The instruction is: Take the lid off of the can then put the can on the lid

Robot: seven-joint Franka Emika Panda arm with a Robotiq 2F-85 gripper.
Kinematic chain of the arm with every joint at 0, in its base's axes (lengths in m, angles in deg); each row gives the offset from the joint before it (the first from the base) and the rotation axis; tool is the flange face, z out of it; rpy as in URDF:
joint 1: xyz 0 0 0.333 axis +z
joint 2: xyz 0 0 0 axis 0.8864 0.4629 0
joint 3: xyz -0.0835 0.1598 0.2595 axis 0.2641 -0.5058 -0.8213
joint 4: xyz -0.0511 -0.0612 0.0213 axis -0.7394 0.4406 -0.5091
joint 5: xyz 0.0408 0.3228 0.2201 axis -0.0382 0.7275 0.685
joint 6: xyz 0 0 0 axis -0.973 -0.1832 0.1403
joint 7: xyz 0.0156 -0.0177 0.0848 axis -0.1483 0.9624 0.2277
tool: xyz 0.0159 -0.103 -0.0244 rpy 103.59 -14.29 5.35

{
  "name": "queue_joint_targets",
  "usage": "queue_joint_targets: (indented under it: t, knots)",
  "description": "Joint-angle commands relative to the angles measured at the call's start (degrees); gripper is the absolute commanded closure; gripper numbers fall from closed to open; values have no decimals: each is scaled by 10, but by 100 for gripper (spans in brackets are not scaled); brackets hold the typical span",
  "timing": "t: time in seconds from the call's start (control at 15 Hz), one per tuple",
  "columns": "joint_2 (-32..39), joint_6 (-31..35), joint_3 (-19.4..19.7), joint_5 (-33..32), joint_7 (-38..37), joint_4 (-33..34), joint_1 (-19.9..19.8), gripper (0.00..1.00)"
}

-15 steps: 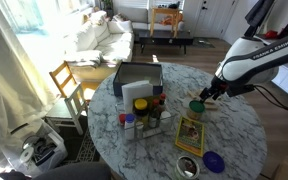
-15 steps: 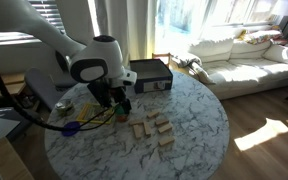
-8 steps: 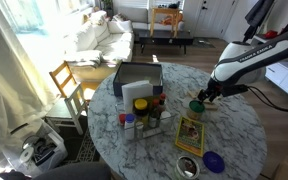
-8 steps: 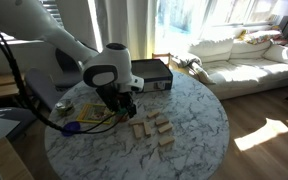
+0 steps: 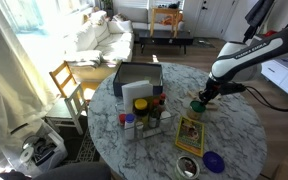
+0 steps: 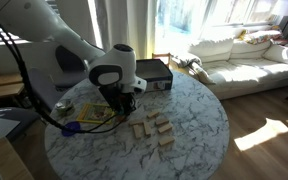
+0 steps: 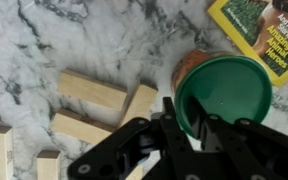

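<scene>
Your gripper is down at the near-left rim of the lid, which sits on the can on the marble table. One finger stands outside the rim and the other lies over the green top. You cannot tell from these pictures whether the jaws are pinching the rim or only straddling it.

The risk is the off-centre hold. With only one edge caught, the lid may tilt and slip out. If it fits tightly, the light can may lift with it, then drop and roll. A sideways drag could tip the can toward the wooden blocks just to its left, or onto the book at its far right.

Only the wrist view shows how the fingers sit against the rim. In an exterior view the can is a small shape under the gripper, but you see open marble on its right for setting the lid down. In an exterior view the arm hides the can.
</scene>
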Motion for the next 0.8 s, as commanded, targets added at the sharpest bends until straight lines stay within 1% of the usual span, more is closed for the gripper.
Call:
queue_joint_targets:
  t: [0.0,0.33,0.47,0.73]
  knots:
    - [20,-35,-16,31,28,24,-19,100]
    - [21,-55,-11,29,30,35,-22,100]
    - [12,-55,-4,18,25,32,-21,100]
    - [-28,-41,34,-53,7,10,-11,100]
